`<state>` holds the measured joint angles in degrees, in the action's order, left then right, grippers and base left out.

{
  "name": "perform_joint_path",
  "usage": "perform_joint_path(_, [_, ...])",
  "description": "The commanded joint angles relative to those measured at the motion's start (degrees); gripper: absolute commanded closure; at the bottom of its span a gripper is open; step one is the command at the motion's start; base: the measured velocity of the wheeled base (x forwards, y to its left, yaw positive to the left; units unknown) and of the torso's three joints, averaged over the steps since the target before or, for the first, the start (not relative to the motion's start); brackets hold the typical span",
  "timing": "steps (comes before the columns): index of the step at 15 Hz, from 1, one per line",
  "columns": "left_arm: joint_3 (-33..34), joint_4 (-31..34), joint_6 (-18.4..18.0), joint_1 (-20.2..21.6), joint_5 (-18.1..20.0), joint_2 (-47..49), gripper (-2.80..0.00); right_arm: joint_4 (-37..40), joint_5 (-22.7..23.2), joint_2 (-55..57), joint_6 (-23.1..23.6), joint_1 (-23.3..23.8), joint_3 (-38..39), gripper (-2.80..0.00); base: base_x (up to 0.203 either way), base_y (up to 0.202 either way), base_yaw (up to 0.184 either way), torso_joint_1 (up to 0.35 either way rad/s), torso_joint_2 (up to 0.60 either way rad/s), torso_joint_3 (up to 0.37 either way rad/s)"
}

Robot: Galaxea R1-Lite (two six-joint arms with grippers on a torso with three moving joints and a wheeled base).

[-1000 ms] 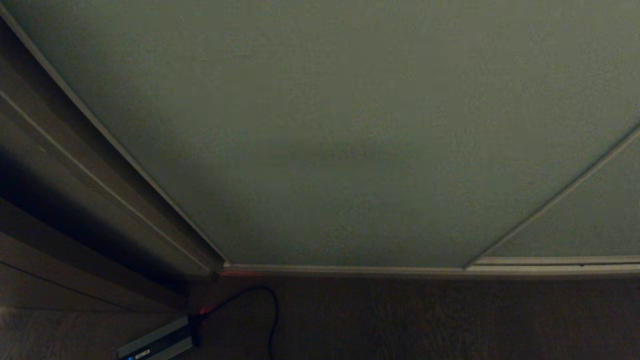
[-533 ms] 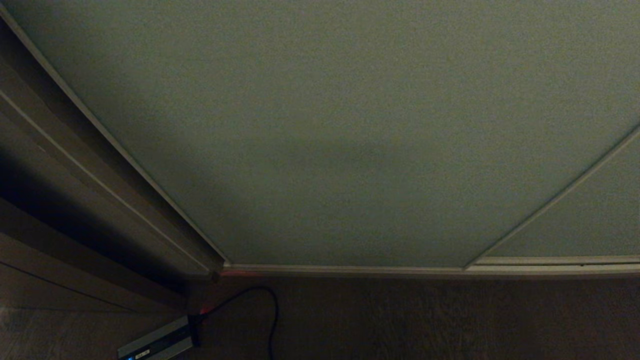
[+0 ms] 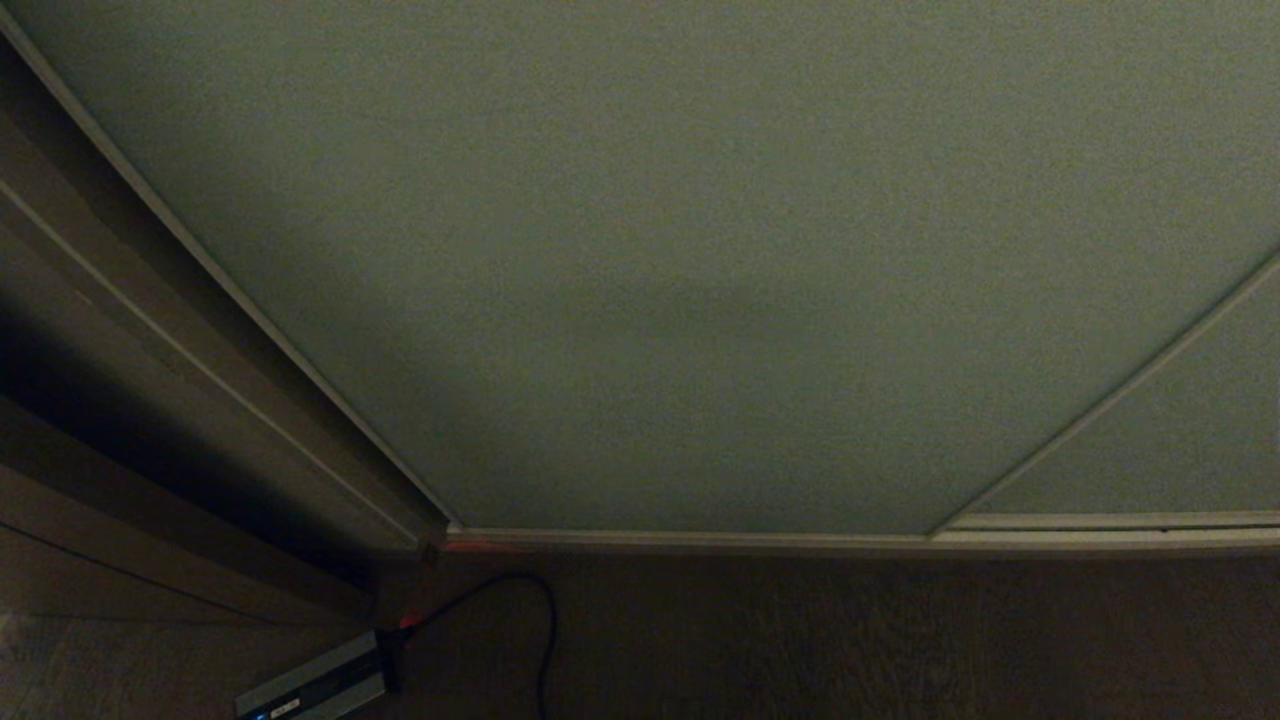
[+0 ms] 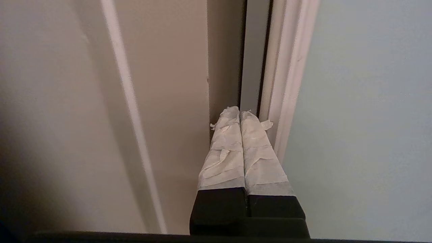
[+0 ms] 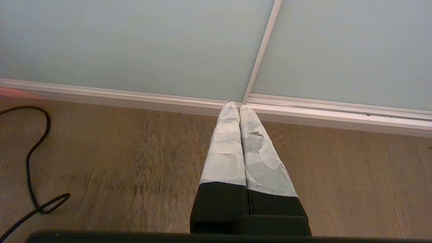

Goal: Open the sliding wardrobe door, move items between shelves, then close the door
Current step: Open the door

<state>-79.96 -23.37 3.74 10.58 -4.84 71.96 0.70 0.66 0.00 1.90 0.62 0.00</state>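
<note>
Head view shows almost nothing altered over the last second: the sliding wardrobe door (image 3: 640, 260) fills the frame exactly as before, shut, its lower rail meeting the second panel (image 3: 1180, 440) toward four o'clock, and the camera has not shifted. Only a faint shadow on the panel has softened. Neither arm appears here. At eight o'clock lie the brown side boards (image 3: 150, 380), and at seven o'clock a grey box (image 3: 315, 685) with its black cable (image 3: 540, 640) on the wooden floor (image 3: 850, 640).

Left wrist view carries the real news. The left gripper (image 4: 240, 114), its taped fingers (image 4: 224, 148) pressed together and grasping nothing, points into the narrow dark gap between the door's light metal frame (image 4: 287, 84), at one o'clock from the tips, and the brown board at eleven o'clock. The tips look to be at or just inside that slot; contact I cannot confirm.

Right wrist view has the right gripper (image 5: 239, 106) likewise clenched and empty, hanging over the floor, aimed at the rail where the two panels meet.

My reading: opening has barely begun. The clenched left fingers seem meant as a wedge against the frame edge, to push the door toward three o'clock. Toys and shelves are hidden behind it.
</note>
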Motion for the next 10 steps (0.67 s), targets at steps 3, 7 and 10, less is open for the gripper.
perform_joint_path(3, [-2.55, 0.43, 0.39, -0.03, 0.37, 3.02, 0.00, 0.00, 0.04, 0.09, 0.03, -0.01, 0.23, 0.00, 0.000, 0.000, 0.000, 0.000, 0.00, 0.000])
perform_joint_path(7, [-3.28, 0.10, 0.22, -0.03, 1.45, 4.07, 0.00, 0.00, 0.04, 0.09, 0.03, -0.01, 0.18, 0.00, 0.000, 0.000, 0.000, 0.000, 0.00, 0.000])
perform_joint_path(10, [-3.28, 0.17, 0.30, -0.61, 4.14, 3.66, 0.00, 0.00, 0.04, 0.09, 0.03, -0.01, 0.18, 0.00, 0.000, 0.000, 0.000, 0.000, 0.00, 0.000])
